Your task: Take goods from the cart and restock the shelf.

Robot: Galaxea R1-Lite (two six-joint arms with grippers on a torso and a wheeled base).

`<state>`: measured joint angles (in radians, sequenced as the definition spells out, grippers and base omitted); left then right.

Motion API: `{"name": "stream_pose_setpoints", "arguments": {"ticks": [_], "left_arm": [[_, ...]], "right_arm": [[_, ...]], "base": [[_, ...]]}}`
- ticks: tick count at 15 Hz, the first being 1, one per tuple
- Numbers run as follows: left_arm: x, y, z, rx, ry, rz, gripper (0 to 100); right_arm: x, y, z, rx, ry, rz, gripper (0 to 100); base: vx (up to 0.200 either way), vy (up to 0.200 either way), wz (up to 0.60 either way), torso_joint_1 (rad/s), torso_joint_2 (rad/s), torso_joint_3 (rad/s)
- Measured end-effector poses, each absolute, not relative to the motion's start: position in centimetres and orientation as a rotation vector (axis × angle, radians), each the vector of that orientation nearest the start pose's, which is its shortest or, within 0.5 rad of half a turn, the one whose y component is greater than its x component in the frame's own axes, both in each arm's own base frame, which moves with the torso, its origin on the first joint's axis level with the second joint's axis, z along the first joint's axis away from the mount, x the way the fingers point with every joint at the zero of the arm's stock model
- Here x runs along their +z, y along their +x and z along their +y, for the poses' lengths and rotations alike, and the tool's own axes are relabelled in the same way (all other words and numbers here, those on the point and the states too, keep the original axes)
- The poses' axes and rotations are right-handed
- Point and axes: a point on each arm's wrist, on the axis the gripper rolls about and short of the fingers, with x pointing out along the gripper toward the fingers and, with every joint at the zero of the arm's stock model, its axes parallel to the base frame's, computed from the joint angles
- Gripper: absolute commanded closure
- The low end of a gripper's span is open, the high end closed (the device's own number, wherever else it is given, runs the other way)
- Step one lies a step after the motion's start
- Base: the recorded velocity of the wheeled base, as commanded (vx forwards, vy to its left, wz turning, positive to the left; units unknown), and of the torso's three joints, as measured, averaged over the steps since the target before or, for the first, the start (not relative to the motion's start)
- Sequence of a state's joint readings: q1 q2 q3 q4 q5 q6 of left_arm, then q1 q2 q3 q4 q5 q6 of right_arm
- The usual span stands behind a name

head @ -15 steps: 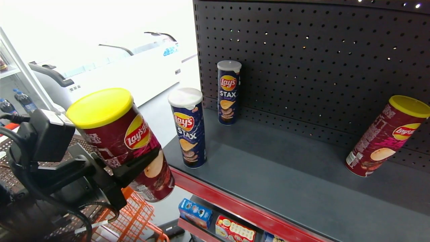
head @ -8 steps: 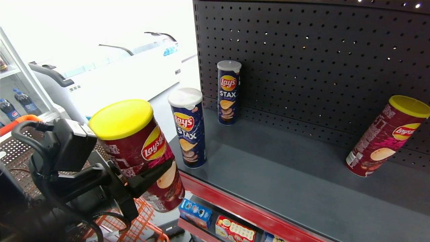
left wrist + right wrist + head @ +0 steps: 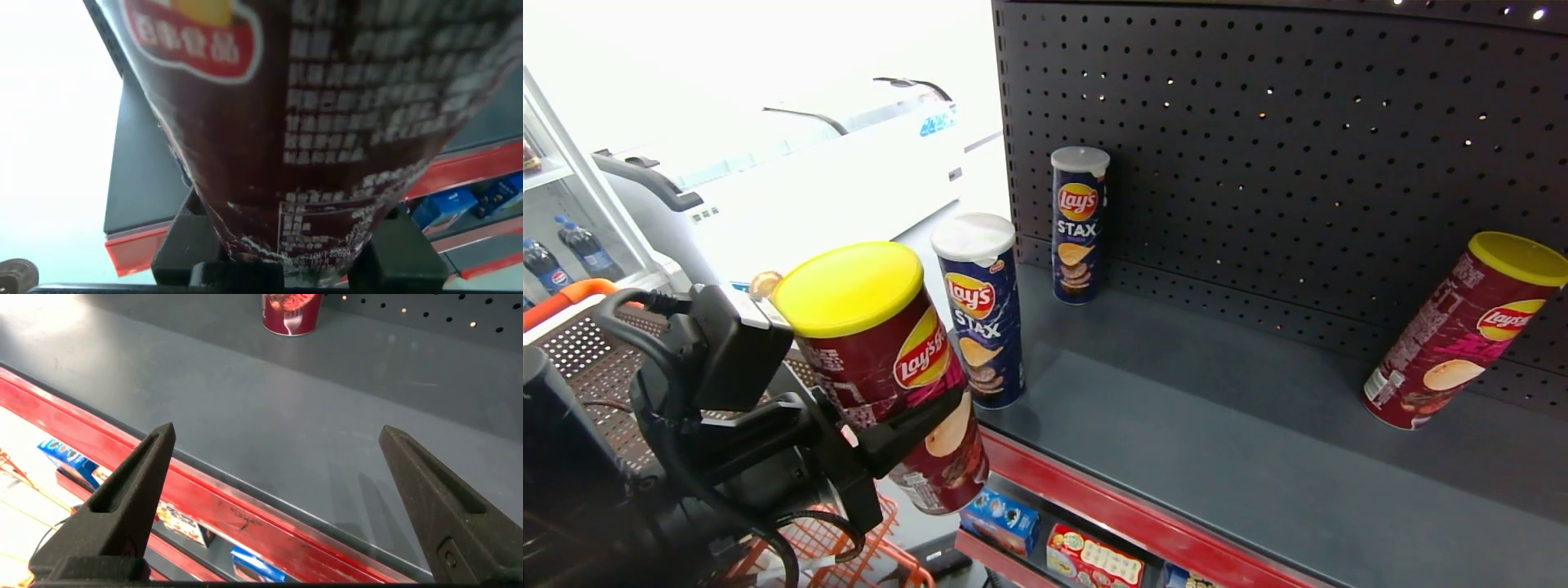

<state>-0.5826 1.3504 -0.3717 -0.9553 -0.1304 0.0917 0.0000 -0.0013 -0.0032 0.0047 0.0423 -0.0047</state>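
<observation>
Left gripper (image 3: 870,400) clamped on maroon cylindrical crisp can with yellow plastic lid (image 3: 882,351), fingers across its lower half, can tilted. It hangs off the left front corner of the dark grey shelf board (image 3: 1176,408), above the orange wire cart (image 3: 849,547), just beside the nearer dark blue can with white lid (image 3: 980,314). A second blue can (image 3: 1078,229) stands by the black pegboard (image 3: 1298,147). Another maroon yellow-lidded can (image 3: 1454,335) stands in front of the pegboard far right. Right gripper (image 3: 282,498) spread wide, empty, above the shelf's red front edge (image 3: 245,510).
</observation>
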Motion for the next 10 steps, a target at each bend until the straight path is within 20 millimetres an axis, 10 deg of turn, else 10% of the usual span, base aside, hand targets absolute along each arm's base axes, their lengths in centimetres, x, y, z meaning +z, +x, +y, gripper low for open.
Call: {"name": "stream_pose_setpoints", "arguments": {"ticks": [3, 10], "left_arm": [[18.5, 16.4, -11.6, -0.734, 0.095, -0.005, 100], [17.5, 16.9, -12.3, -0.749, 0.104, 0.031, 100]], "right_arm": [[7.6, -2.3, 0.1, 0.042, -0.007, 0.000, 0], [7.6, -2.3, 0.1, 0.042, -0.006, 0.000, 0]], "base": [[0.000, 0.000, 0.00, 0.000, 0.00, 0.000], [0.000, 0.000, -0.60, 0.000, 0.00, 0.001]]}}
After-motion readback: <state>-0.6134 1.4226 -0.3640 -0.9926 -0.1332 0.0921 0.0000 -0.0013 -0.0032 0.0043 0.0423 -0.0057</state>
